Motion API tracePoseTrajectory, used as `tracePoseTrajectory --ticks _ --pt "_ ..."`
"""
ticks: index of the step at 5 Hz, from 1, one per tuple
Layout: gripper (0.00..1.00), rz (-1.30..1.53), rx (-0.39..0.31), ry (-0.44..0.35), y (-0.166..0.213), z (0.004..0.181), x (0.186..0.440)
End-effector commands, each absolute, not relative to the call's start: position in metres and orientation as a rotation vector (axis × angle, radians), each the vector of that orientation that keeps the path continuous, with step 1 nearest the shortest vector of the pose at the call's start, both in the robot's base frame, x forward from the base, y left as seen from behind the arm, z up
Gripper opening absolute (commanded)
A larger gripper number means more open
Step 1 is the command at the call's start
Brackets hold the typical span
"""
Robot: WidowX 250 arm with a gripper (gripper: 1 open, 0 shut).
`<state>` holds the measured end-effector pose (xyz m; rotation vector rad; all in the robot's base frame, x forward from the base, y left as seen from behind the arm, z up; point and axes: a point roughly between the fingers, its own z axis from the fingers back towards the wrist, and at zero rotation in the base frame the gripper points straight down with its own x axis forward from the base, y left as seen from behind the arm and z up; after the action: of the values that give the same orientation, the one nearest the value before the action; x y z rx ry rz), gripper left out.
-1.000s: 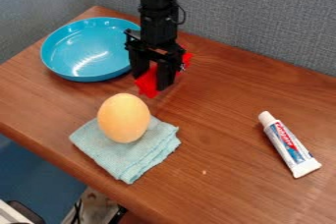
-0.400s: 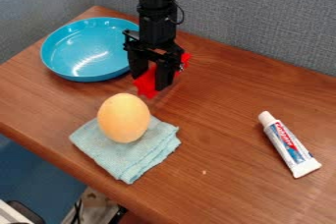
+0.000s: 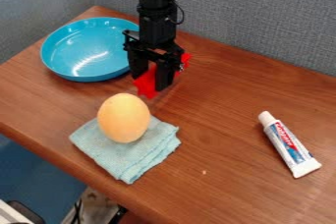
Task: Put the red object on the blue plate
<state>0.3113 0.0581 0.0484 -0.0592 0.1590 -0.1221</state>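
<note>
One robot arm is in view, black throughout, entering from the top edge of the picture and descending near-vertically toward the far part of the table. The wrist section is slender and upright, with a wider black housing below it. The gripper points straight down. Its two black fingers hang parallel, one on each side, tips at or just above the table surface. The jaws stand apart, bracketing the red object; whether the pads press against it cannot be told from this view.
</note>
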Motion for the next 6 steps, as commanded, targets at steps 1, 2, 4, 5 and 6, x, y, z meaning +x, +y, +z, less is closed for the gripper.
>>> tracePoseTrajectory --ticks 1,2,4,5,6 --pt "0.0 -0.102 -0.041 0.052 0.065 0.0816 0.3199" --pt "0.0 -0.101 -0.042 0.052 0.065 0.0821 0.3198" --pt "0.0 -0.098 -0.046 0.051 0.0651 0.0835 0.3193" --pt "0.0 -0.097 -0.048 0.051 0.065 0.0844 0.319" --pt "0.0 -0.096 -0.05 0.051 0.065 0.0853 0.3187"
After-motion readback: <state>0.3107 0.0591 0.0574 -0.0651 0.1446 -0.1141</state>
